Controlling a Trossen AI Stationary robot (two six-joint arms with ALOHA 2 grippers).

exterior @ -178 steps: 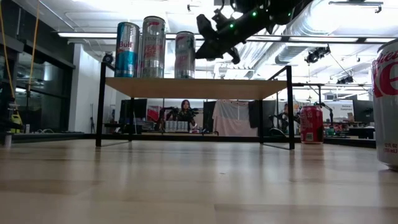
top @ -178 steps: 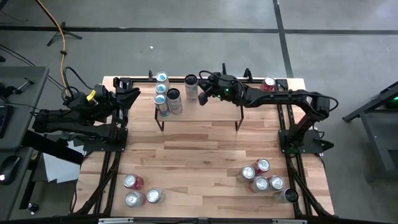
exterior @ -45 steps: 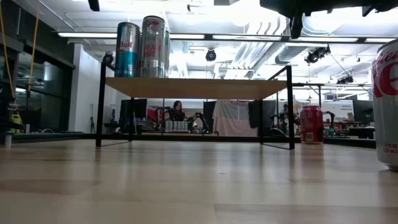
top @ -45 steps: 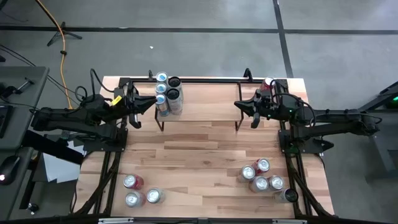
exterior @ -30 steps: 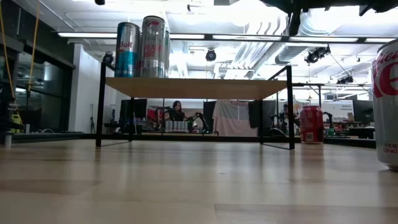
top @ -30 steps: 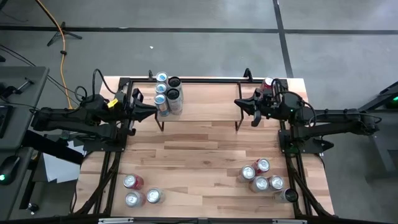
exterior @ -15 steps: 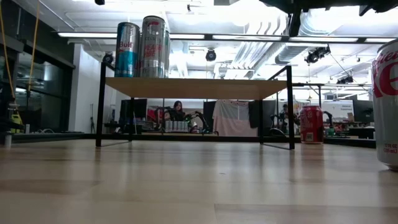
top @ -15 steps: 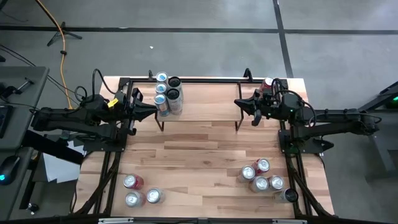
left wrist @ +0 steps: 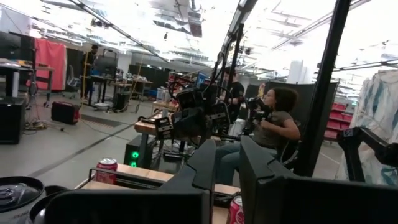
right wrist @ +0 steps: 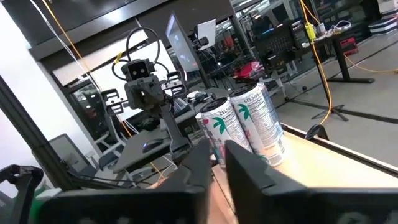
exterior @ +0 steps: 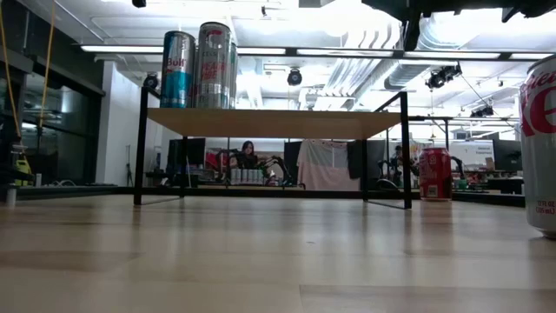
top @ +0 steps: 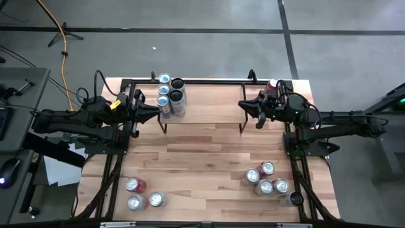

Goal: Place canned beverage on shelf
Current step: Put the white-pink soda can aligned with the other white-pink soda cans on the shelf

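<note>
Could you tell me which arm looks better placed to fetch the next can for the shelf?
Probably the right: the right gripper hovers beside a red can at the shelf end.

Both grippers (top: 154,109) (top: 243,106) empty, nearly closed.

The low shelf with a light wood plank top and thin black rod legs (top: 209,104) stands at the back of the big light wood table (top: 202,164), between the two grippers. The left gripper (top: 156,109) is at the shelf's left end. Just beside its fingers (left wrist: 205,168), the bunch of tall silver and blue drink cans (top: 169,95) stands on that end of the shelf top. The right gripper (top: 242,106) is at the shelf's right end. The red drink can (top: 273,85) stands on the table close behind it. Well in front of the left gripper, three silver-topped cans (top: 139,195) stand together near the table's front edge. Well in front of the right gripper stands a bunch of five cans, four silver-topped and one dark-topped.
</note>
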